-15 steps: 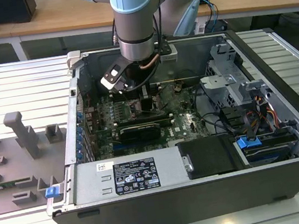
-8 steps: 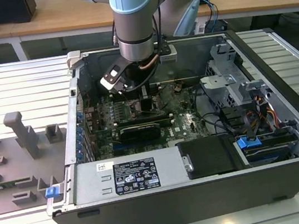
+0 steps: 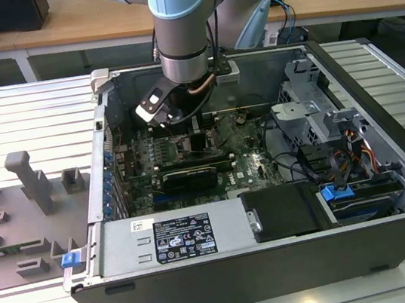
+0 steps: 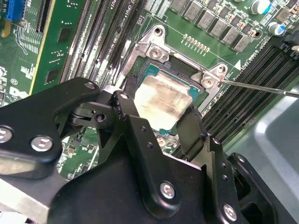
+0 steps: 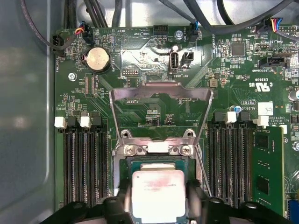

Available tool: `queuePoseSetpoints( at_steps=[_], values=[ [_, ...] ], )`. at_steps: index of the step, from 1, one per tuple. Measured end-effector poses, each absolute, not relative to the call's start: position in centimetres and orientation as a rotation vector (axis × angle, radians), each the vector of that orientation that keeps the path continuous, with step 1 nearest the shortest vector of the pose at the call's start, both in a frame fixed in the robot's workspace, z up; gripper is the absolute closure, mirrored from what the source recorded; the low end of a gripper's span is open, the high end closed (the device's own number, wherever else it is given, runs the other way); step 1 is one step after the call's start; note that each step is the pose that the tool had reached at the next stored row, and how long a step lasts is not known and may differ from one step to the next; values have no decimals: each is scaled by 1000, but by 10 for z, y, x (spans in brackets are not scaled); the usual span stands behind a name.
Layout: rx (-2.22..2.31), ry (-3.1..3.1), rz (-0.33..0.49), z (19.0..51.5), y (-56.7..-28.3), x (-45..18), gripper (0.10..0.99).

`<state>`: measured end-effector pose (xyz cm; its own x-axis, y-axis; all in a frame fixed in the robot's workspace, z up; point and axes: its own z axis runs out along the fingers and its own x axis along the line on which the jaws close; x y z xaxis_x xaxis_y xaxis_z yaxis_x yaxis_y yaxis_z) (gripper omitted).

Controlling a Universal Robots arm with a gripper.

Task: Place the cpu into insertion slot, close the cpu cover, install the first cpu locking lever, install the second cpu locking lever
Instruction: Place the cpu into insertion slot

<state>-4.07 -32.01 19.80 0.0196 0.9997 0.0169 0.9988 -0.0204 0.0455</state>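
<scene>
At the insertion slot (image 5: 154,149), the gripping pincer (image 5: 158,205) covers two cpu (image 5: 158,191) edges.

A lab: open computer case (image 3: 282,277) on slatted metal bench (image 3: 29,116)

We see the cpu (image 4: 163,100) topped in dull silver-beige, faintly smudged and edged in teal-green. The insertion slot (image 4: 154,45) has a silvery rim, and the cpu cover (image 5: 161,91) is the same bare silver. The circuit board (image 5: 229,93) is green with fine pale print. The gripper (image 4: 161,114) is matt black, dotted with silver screws. The arm (image 3: 179,2) is pale blue and grey.
</scene>
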Motion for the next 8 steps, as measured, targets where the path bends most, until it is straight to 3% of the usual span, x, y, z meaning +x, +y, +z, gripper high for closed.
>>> queuePoseSetpoints(
  at_steps=[8],
  values=[
    [2228, 2184, 68, 204, -320, -41, 471]
  ],
)
